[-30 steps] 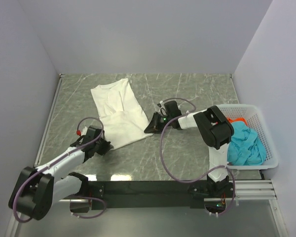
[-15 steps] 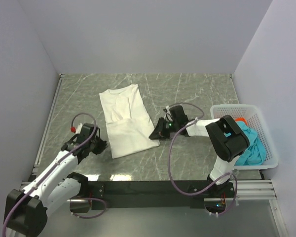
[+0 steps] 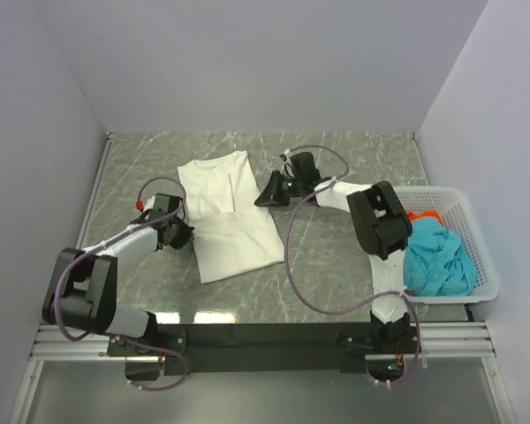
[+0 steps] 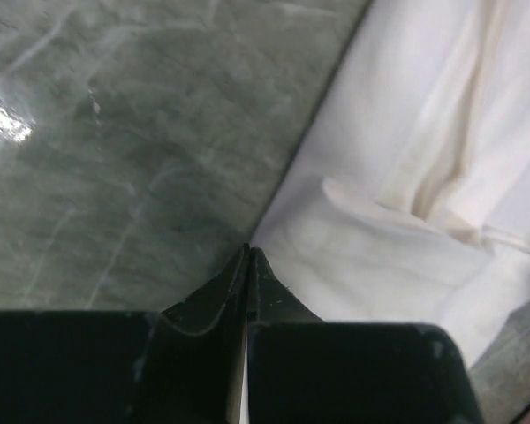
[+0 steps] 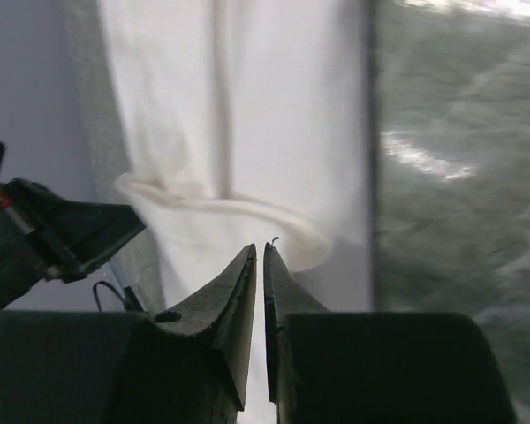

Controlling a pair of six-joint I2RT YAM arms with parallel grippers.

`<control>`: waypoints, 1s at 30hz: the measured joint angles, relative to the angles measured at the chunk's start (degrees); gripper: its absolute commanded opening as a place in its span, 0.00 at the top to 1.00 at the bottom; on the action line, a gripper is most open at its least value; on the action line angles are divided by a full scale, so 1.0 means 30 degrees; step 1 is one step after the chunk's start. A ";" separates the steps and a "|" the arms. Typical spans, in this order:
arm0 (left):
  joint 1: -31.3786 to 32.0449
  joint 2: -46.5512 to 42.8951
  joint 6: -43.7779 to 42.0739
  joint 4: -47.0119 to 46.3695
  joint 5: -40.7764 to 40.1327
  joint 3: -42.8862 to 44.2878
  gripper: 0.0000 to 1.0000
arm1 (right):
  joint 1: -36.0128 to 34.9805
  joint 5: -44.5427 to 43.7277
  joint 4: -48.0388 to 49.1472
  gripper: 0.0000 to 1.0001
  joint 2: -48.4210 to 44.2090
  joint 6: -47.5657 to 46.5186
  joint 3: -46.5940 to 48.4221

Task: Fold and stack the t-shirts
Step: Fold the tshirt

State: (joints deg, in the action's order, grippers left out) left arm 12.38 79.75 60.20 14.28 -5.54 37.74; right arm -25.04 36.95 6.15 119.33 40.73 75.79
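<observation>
While the white t-shirt (image 3: 230, 221) lies flat on the grey-green marbled table (image 3: 336, 265), folded lengthwise into a long strip that runs from the far side toward the near edge, both arms reach in to its two long sides. About halfway along the strip a soft crosswise fold shows, with a rounded flap of cloth lying over the layer below.

At the strip's left side, the left gripper (image 3: 184, 234) sits low on the table. In its wrist view the two fingers are pressed together with no gap between them, and their tips rest right at the cloth's edge. Whether any cloth is caught between them I cannot tell.

Across the shirt, the right gripper (image 3: 265, 196) meets the right side a little farther from the arm bases than the left one does. Its wrist view shows the fingers almost together, with only a thin slit between them and the tips over the white cloth. The cloth beyond the tips lies flat, and no pinch on it is visible.

Well apart to the right, a white plastic mesh basket (image 3: 482, 254) stands at the table's right side. It holds the teal t-shirt (image 3: 437, 256), bunched up, and the red-orange t-shirt (image 3: 424, 215), which peeks out at the far side of the teal one.
</observation>
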 measured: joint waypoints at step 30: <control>-0.1989 -0.1778 -0.2186 0.2776 -0.0444 0.2033 0.52 | 0.1049 -0.0947 -0.2011 0.74 -0.3679 -0.0474 -0.2528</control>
State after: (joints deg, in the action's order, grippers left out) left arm 6.42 74.41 53.65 22.61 -6.87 43.83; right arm -21.89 34.11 0.12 108.29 39.31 68.20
